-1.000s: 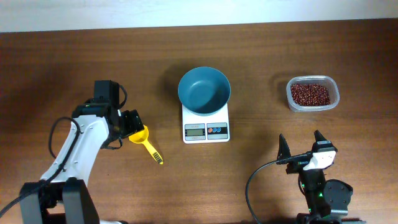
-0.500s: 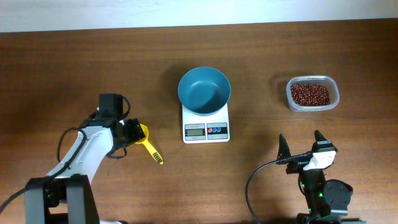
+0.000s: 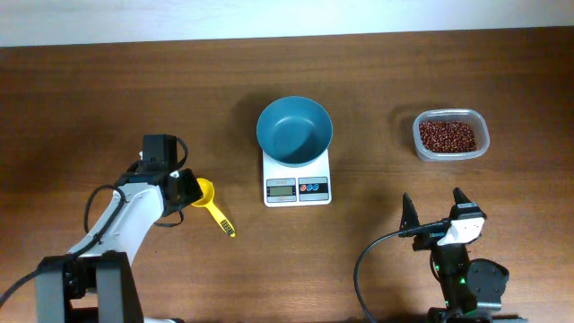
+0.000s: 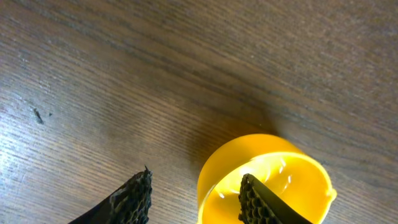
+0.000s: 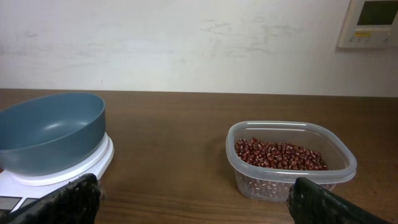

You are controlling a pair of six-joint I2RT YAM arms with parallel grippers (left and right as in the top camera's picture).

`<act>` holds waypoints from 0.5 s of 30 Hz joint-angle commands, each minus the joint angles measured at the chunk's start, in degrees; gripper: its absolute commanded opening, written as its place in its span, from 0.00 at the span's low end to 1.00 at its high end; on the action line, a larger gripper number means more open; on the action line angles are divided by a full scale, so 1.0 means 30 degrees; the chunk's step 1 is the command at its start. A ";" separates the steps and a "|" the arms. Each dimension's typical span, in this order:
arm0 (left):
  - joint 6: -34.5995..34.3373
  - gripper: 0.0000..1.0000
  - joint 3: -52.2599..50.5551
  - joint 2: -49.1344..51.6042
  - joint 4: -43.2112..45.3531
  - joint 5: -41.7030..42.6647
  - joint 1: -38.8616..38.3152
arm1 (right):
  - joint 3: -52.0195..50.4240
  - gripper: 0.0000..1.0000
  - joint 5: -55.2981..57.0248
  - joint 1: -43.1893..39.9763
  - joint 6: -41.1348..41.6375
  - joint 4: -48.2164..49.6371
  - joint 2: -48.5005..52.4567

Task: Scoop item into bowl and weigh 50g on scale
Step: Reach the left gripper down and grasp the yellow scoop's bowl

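A teal bowl (image 3: 294, 130) (image 5: 50, 127) sits empty on the white scale (image 3: 298, 187) (image 5: 93, 160) at the table's middle. Reddish-brown beans (image 3: 447, 136) (image 5: 280, 155) fill a clear tub (image 3: 484, 135) (image 5: 348, 165) at the right. A yellow scoop (image 3: 211, 205) (image 4: 292, 174) lies on the table left of the scale. My left gripper (image 3: 188, 188) (image 4: 196, 186) straddles the wall of the scoop's cup. One finger is inside the cup, the other outside with a gap to the wall. My right gripper (image 3: 436, 208) (image 5: 196, 190) stands wide open near the front edge, holding nothing.
The wall rises behind the table's far edge, with a white panel (image 5: 372, 22) on it at the upper right. Bare wood lies between the scale and the tub.
My left arm has shifted slightly toward the near side over the scoop. Its jaws have narrowed around the cup's wall. The right arm has not moved.
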 commanded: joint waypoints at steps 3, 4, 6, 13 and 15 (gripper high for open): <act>-0.0051 0.41 -0.0182 0.0262 0.0182 0.0015 0.0044 | -0.0102 0.99 -0.0168 0.0175 -0.0131 -0.0131 -0.0131; -0.0051 0.41 -0.0182 0.0328 0.0189 0.0015 0.0044 | -0.0102 0.99 -0.0168 0.0175 -0.0131 -0.0131 -0.0131; -0.0051 0.40 -0.0182 0.0539 0.0219 0.0044 0.0044 | -0.0102 0.99 -0.0168 0.0175 -0.0131 -0.0131 -0.0124; -0.0051 0.34 -0.0182 0.2062 0.0597 0.0867 0.0044 | -0.0102 0.99 -0.0168 0.0175 -0.0131 -0.0131 -0.0131; -0.0051 0.17 -0.0182 0.2528 0.0663 0.0867 0.0044 | -0.0102 0.99 -0.0168 0.0175 -0.0131 -0.0131 -0.0124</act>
